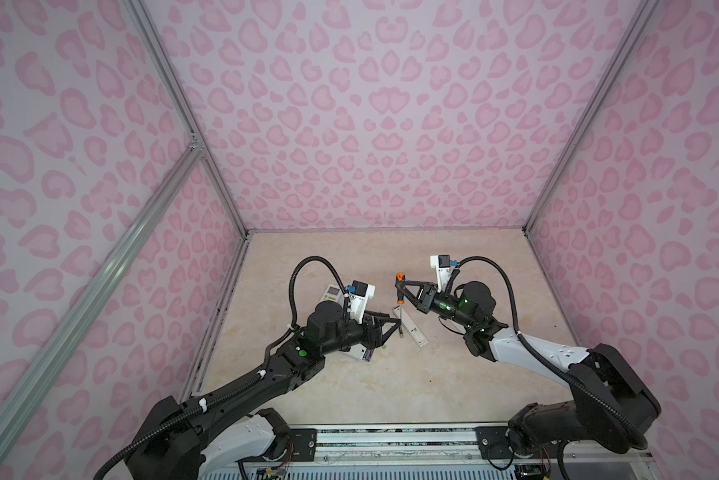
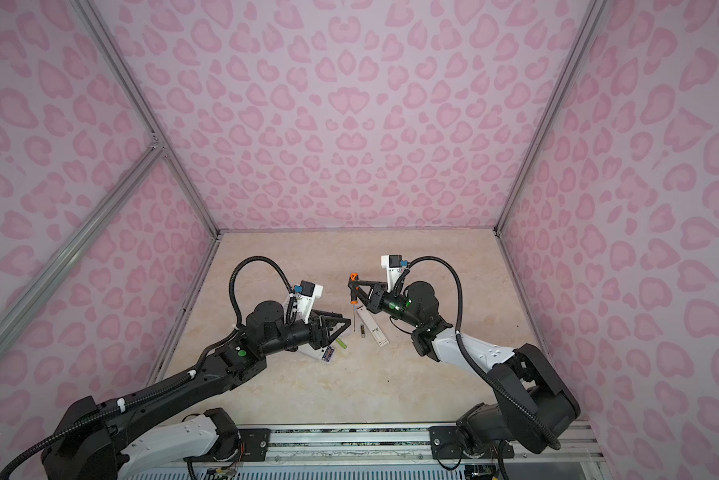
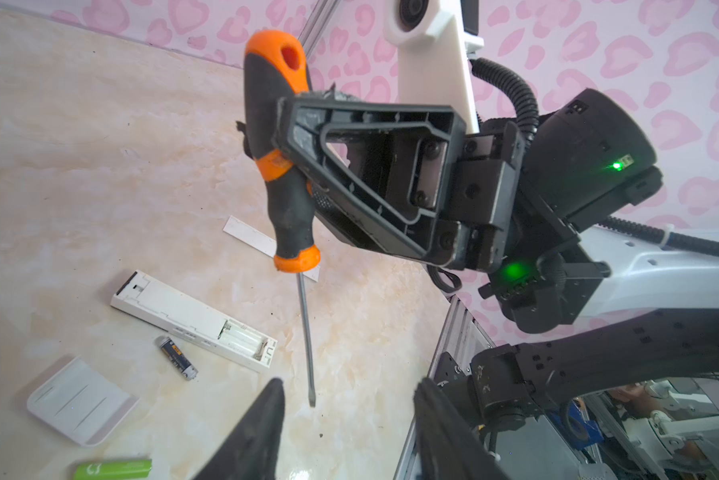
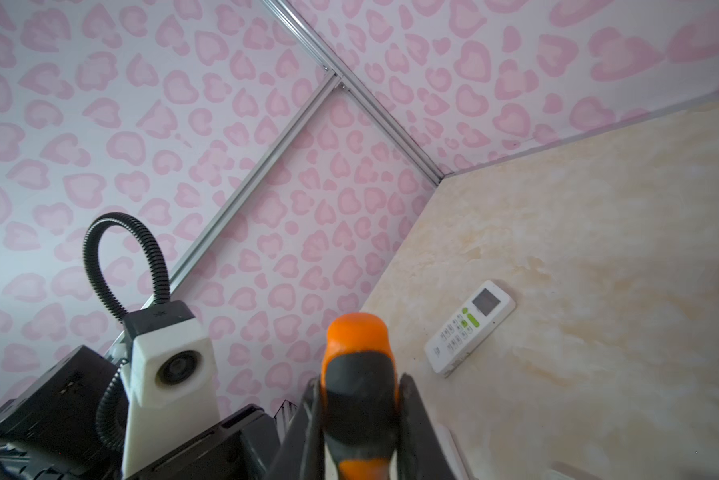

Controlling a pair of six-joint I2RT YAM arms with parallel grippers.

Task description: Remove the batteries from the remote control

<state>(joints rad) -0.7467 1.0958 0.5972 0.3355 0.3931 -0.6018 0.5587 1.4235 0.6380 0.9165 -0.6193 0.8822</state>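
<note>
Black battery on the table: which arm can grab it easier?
Left, probably: the left gripper is open, empty and close to the black battery. The right gripper is shut on the screwdriver.

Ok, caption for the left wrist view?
Right claw holds the screwdriver tip-down near the opened white remote; a black battery and a green battery lie loose on the table.

Black-and-white arms [image 1: 241, 386], ribbed black cables [image 3: 515, 89], white camera mounts [image 4: 162, 411], green status lights [image 3: 514, 272]

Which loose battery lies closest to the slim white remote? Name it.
The black battery, just beside the open bay of the slim white remote; the lime green battery lies farther off.
</note>
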